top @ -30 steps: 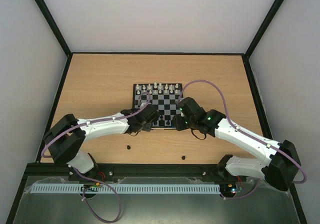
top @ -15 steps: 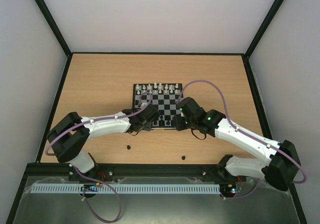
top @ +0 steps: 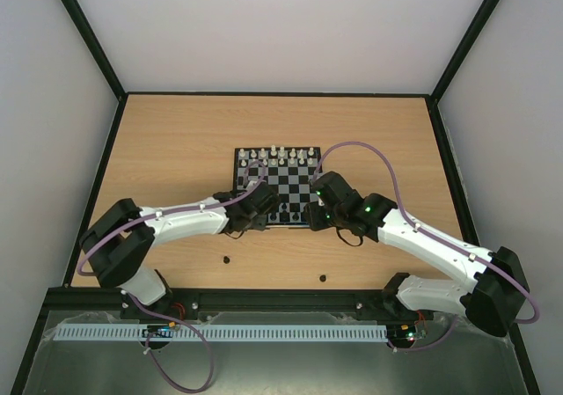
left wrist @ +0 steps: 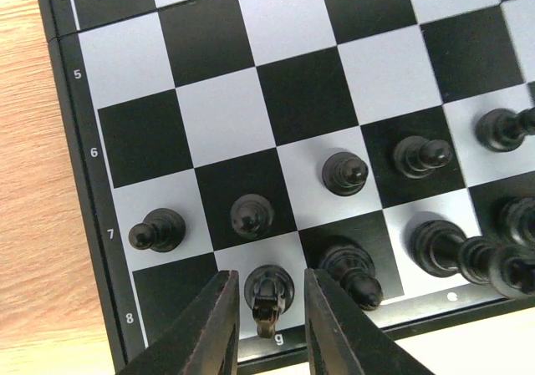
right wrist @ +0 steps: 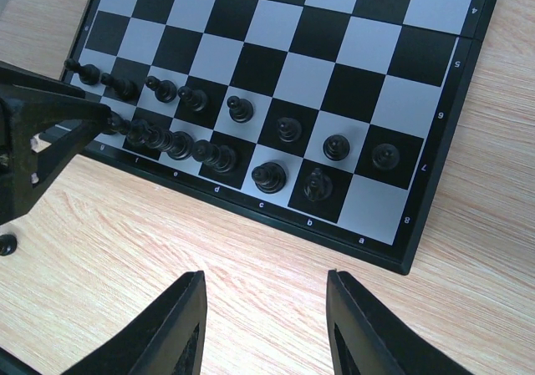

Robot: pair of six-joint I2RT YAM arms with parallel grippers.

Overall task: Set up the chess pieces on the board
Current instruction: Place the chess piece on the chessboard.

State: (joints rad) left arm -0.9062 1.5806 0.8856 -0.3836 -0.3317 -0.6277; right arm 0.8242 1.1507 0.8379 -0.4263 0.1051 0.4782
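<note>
The board [top: 276,186] lies mid-table, with cream pieces along its far edge. Black chess pieces [right wrist: 289,129] stand in its two near rows and also show in the left wrist view [left wrist: 345,173]. My left gripper [left wrist: 266,329] is open at the board's near left corner [top: 266,210]. Its fingers [left wrist: 205,325] straddle a black knight [left wrist: 269,294] on the back row, with a gap on each side. My right gripper [right wrist: 266,329] is open and empty over bare wood, just in front of the board's near right edge [top: 314,214].
Two black pieces lie off the board on the wood, one at the front left [top: 227,259] and one at the front centre [top: 323,279]. The first also shows in the right wrist view [right wrist: 7,244]. Black frame rails edge the table.
The left arm has shifted slightly, its gripper staying at the board's near left corner. The right arm has not moved.
</note>
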